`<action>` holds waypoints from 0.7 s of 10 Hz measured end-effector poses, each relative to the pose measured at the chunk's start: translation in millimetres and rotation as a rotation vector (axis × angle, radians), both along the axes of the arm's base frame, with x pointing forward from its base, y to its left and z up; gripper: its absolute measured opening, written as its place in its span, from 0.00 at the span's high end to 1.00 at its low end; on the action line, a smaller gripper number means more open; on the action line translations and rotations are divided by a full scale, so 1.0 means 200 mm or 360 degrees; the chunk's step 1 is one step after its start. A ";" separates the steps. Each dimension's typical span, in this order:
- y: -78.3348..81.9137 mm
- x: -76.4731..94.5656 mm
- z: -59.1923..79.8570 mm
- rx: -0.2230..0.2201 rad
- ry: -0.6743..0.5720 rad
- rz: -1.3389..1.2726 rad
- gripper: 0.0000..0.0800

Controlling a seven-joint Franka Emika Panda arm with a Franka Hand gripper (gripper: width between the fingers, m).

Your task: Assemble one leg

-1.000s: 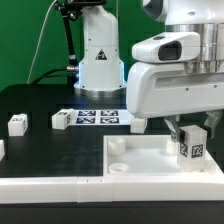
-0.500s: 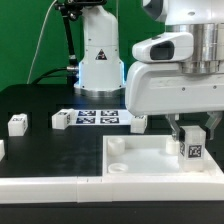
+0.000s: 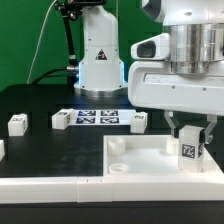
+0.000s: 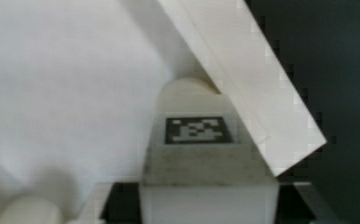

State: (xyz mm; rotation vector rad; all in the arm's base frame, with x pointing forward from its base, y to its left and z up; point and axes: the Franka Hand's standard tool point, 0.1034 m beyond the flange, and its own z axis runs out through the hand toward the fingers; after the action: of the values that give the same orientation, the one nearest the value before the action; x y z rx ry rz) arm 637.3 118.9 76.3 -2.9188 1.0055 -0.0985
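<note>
The arm's upper links run off the top of the exterior view, and its white housing hides the table's far edge behind it. The gripper (image 3: 190,135) holds the top of the leg (image 3: 190,151), and the fingertips' contact can be made out on both sides. The white panel (image 3: 140,160) is cut off toward the exterior view's right. At the tabletop's near-left edge, a white part (image 3: 1,150) shows only a sliver. In the wrist view, the leg (image 4: 196,150) is blurred and its lower end is cropped.

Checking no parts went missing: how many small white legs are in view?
4: one leg in the claw over the tabletop; three on the table at. More may be hidden behind the arm.
</note>
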 end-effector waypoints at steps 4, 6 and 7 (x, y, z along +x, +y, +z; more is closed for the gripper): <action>0.00 -0.01 0.00 0.0038 0.0021 -0.0673 0.63; 0.01 -0.01 0.00 0.0073 0.0034 -0.1046 0.63; 0.00 -0.01 0.00 0.0112 0.0047 -0.1283 0.63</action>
State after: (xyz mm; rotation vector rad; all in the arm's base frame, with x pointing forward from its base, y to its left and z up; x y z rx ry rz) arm 635.1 119.5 76.2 -2.2691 2.0567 -0.0455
